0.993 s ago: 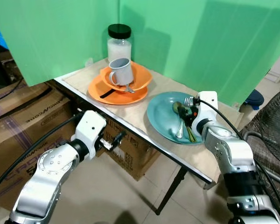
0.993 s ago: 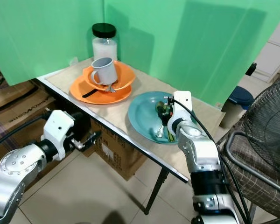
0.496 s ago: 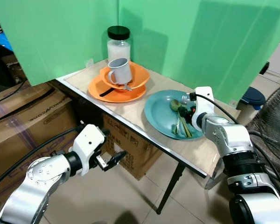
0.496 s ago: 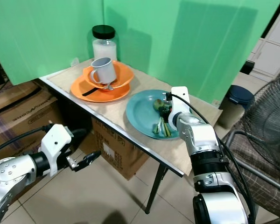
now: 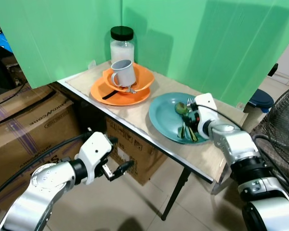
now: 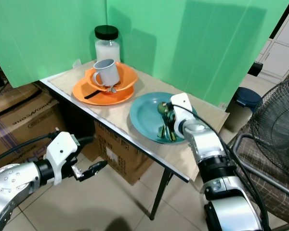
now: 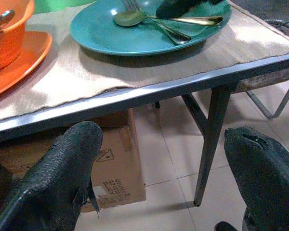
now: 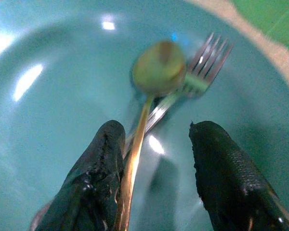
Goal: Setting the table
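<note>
**Right tool over the teal plate, cutlery between its fingers**

The right tool (image 8: 154, 178) sits low over the teal plate (image 5: 164, 118) near the front right end of the desk (image 5: 135, 120). Its two black fingers (image 8: 91, 178) stand apart, and between them lie a gold spoon (image 8: 156, 72) and a silver fork (image 8: 207, 60) — the spoon's handle runs close along one finger, though I cannot tell whether it touches. Both pieces rest on the plate, bowl and tines pointing away from the wrist.

The left tool (image 5: 116, 169) hangs in front of the desk edge, a little higher than the desk top, out over the tiled floor (image 5: 135, 207), fingers spread wide and holding nothing. From its wrist camera the metal edge of the desk and a desk leg (image 7: 209, 139) show between the fingers, with a cardboard box (image 7: 118, 163) underneath.

Further back on the desk, an orange plate (image 5: 119, 95) carries an orange bowl (image 5: 142, 79), and a grey mug (image 5: 125, 73) sits tilted in that bowl. Behind them stands a jar with a black lid (image 5: 122, 41), against the green backdrop (image 5: 207, 43) — well apart from the teal plate.
</note>
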Robot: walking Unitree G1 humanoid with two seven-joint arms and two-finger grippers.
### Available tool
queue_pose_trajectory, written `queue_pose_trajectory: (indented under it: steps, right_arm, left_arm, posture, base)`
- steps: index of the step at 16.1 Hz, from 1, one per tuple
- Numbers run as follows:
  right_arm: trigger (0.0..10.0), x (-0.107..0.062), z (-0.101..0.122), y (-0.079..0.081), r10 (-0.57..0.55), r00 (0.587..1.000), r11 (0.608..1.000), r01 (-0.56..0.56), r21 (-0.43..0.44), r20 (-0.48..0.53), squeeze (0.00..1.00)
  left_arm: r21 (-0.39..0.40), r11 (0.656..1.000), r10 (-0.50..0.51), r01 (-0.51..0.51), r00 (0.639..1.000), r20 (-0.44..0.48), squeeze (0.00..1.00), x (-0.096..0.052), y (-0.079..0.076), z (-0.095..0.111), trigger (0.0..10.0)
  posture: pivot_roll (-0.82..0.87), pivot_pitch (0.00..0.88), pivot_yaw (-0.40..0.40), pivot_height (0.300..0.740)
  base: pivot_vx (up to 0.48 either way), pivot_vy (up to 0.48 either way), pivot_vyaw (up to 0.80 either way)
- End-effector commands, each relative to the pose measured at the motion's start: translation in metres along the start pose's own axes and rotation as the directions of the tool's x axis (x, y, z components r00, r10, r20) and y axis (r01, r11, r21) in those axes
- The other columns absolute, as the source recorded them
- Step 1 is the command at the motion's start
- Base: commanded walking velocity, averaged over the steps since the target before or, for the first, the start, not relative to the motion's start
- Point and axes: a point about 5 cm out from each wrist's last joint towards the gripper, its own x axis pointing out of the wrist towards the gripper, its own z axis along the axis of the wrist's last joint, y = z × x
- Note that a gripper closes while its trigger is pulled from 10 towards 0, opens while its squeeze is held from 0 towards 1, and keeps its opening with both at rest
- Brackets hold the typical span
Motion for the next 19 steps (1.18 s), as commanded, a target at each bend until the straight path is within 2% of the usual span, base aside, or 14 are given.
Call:
queue_pose_trajectory:
  steps: [1, 5, 6, 7, 8, 9, 10, 19]
  right_arm:
    - [10.0, 0.003, 0.003, -0.002, -0.012, 1.0, 1.0, 0.012, 0.002, 0.006, 0.0]
    - [9.8, 0.009, -0.008, -0.007, -0.047, 0.998, 0.999, 0.048, 0.026, -0.049, 0.0]
    - [8.4, 0.009, -0.009, -0.008, -0.059, 0.997, 0.998, 0.06, 0.033, -0.055, 0.0]
    - [4.6, 0.01, -0.009, -0.009, -0.057, 0.997, 0.997, 0.06, 0.048, -0.056, 0.0]
    - [2.3, 0.011, -0.01, -0.009, -0.052, 0.997, 0.996, 0.056, 0.063, -0.057, 0.0]
    - [0.8, 0.011, -0.01, -0.01, -0.05, 0.997, 0.996, 0.054, 0.067, -0.058, 0.0]
    - [0.0, 0.012, -0.01, -0.01, -0.046, 0.997, 0.996, 0.05, 0.071, -0.063, 0.0]
    - [0.0, 0.014, -0.013, -0.007, 0.028, 0.99, 0.998, -0.02, 0.06, -0.138, 0.0]
  left_arm:
    - [0.016, 1.0, -0.014, 0.014, 1.0, 0.016, 0.0, 0.002, -0.002, 0.004, 10.0]
    - [0.009, 0.999, -0.035, 0.034, 0.999, 0.031, 0.0, 0.005, -0.004, 0.007, 10.0]
    - [0.008, 0.999, -0.041, 0.041, 0.999, 0.032, 0.0, 0.006, -0.004, 0.007, 10.0]
    - [0.007, 0.999, -0.046, 0.046, 0.998, 0.034, 0.0, 0.006, -0.004, 0.007, 10.0]
    - [0.005, 0.999, -0.049, 0.049, 0.998, 0.035, 0.0, 0.006, -0.004, 0.007, 10.0]
    - [0.005, 0.999, -0.05, 0.05, 0.998, 0.035, 0.0, 0.007, -0.004, 0.007, 10.0]
    - [0.004, 0.999, -0.052, 0.051, 0.998, 0.035, 0.0, 0.007, -0.004, 0.007, 10.0]
    - [0.008, 0.998, -0.06, 0.06, 0.998, 0.027, 0.0, 0.009, -0.003, 0.004, 10.0]
  posture:
    - [0.13, 0.0, -0.075, 0.74]
    - [0.13, 0.0, -0.073, 0.74]
    - [0.13, 0.0, -0.073, 0.74]
    - [0.13, 0.0, -0.074, 0.74]
    - [0.13, 0.0, -0.073, 0.74]
    - [0.13, 0.0, -0.074, 0.74]
    - [0.13, 0.0, -0.074, 0.74]
    - [0.12, 0.0, -0.082, 0.74]
  base:
    - [0.0, 0.0, 0.0]
    - [0.0, 0.0, 0.0]
    - [0.0, 0.0, 0.0]
    - [0.0, 0.0, 0.0]
    - [0.0, 0.0, 0.0]
    - [0.0, 0.0, 0.0]
    - [0.0, 0.0, 0.0]
    - [0.0, 0.0, 0.0]
